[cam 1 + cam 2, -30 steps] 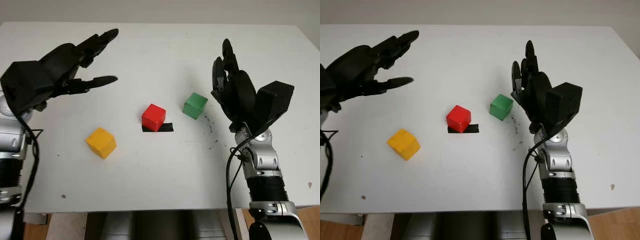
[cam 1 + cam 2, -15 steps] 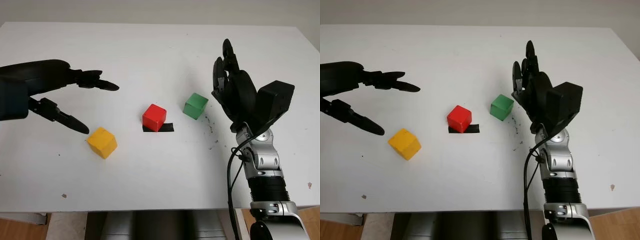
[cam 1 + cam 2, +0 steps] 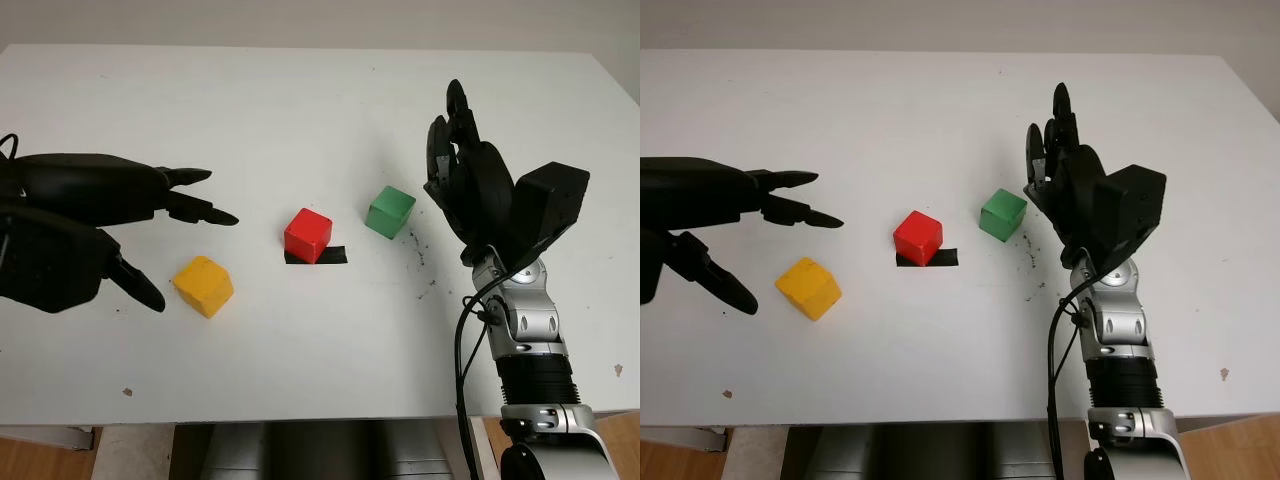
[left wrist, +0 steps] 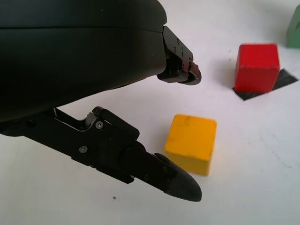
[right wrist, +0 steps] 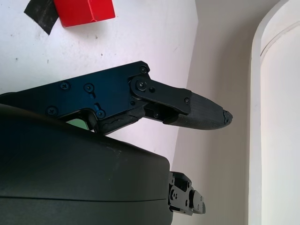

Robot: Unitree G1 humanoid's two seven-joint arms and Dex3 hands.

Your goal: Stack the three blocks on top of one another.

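A yellow block (image 3: 203, 286) lies on the white table (image 3: 300, 120) left of centre. To its right a red block (image 3: 308, 235) sits partly on a black tape mark (image 3: 333, 255). Further right is a green block (image 3: 390, 211). My left hand (image 3: 150, 240) is open just left of the yellow block, one finger above it and the thumb beside it, apart from it. The left wrist view shows the yellow block (image 4: 191, 143) between the fingers (image 4: 173, 180). My right hand (image 3: 455, 150) is open, held upright to the right of the green block.
Small dark specks (image 3: 420, 262) mark the table right of the green block. The table's front edge (image 3: 300, 418) runs across the bottom of the head views.
My left hand has come down and toward the yellow block from the far left, turning so its fingers now flank the block. The right hand and the blocks have not moved.
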